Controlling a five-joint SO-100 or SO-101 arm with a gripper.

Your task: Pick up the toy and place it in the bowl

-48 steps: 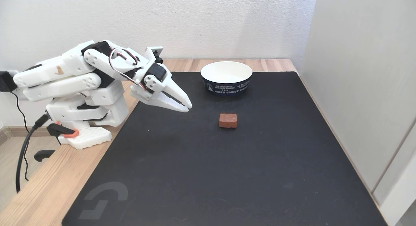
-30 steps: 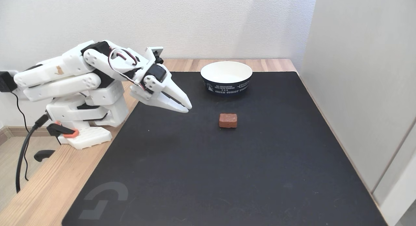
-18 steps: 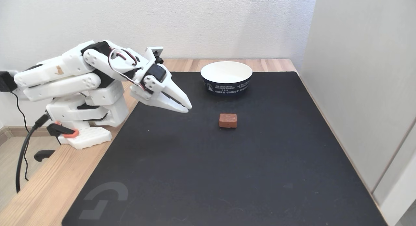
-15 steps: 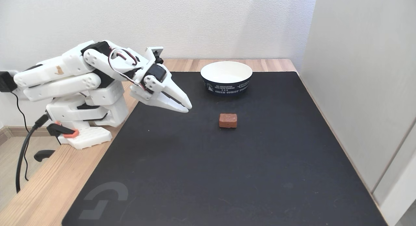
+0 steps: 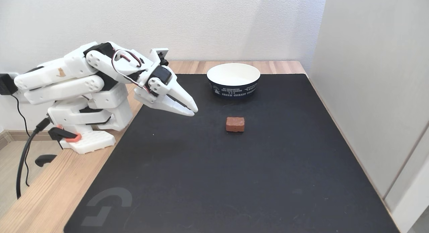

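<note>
In the fixed view, the toy [image 5: 235, 124] lies flat on the black mat [image 5: 234, 179] covering the desk [image 5: 43, 196], just near of the bowl [image 5: 233, 79] and apart from it. The white arm [image 5: 83, 78] sits folded at left; its gripper [image 5: 193, 111] hangs above the mat left of the toy, fingers together, holding nothing.
</note>
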